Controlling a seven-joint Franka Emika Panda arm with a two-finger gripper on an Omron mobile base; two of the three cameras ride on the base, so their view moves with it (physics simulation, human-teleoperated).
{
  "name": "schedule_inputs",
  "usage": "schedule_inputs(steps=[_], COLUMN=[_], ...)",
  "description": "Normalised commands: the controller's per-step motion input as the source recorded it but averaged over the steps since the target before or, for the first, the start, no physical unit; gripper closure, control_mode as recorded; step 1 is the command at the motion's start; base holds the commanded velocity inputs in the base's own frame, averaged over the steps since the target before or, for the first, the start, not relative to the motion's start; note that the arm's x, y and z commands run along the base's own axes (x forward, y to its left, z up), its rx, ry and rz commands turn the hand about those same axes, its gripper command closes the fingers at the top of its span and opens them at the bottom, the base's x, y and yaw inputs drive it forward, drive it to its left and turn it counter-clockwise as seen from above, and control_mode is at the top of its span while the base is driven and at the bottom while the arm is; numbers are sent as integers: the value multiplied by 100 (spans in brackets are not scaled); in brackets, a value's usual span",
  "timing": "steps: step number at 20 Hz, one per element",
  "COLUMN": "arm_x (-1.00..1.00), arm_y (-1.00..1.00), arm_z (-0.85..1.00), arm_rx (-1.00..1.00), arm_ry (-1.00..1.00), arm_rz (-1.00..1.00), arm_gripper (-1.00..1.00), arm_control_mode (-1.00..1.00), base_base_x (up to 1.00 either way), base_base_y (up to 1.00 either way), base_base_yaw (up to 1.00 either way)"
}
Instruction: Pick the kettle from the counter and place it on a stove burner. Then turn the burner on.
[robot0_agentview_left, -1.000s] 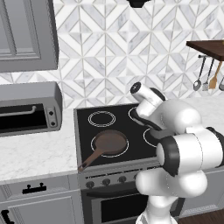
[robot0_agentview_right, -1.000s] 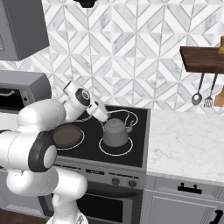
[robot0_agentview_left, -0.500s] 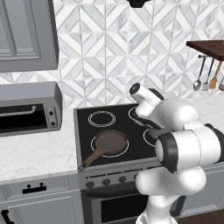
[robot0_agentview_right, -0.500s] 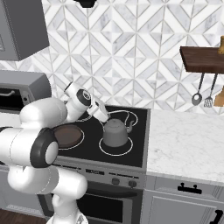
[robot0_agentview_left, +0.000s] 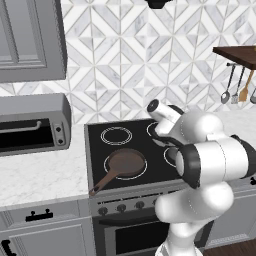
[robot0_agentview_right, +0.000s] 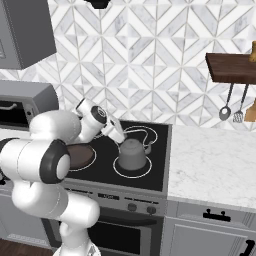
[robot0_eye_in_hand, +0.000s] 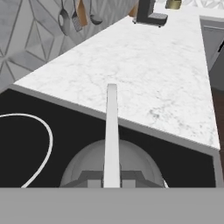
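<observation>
The arm (robot0_agentview_left: 210, 155) hides the right-hand burners (robot0_agentview_left: 170, 155).

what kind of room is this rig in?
A home-style kitchen, rendered: a black glass cooktop carrying a kettle and frying pan, a toaster oven, and utensils hanging under a wooden shelf.

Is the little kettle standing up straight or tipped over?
Upright. The kettle sits flat on the stove burner ring, round body level, its thin handle arching straight over the top in the hand view.
</observation>
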Motion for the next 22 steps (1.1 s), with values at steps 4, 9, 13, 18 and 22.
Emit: schedule_inputs(steps=[4, 9, 13, 18, 22], arm_x=[21, 7, 3, 0, 0], arm_y=[-1, -7, -11, -4, 0], arm_z=[-7, -15, -20, -31, -24], arm_rx=[0, 0, 0, 0, 0], arm_ry=[-1, -1, -2, -1, 0], arm_rz=[0, 0, 0, 0, 0], arm_gripper=[100, 100, 100, -100, -100], arm_control_mode=[-100, -100, -100, -100, -100], base_base_x=[0, 0, 0, 0, 0], base_base_y=[0, 0, 0, 0, 0], base_base_yaw=[0, 0, 0, 0, 0])
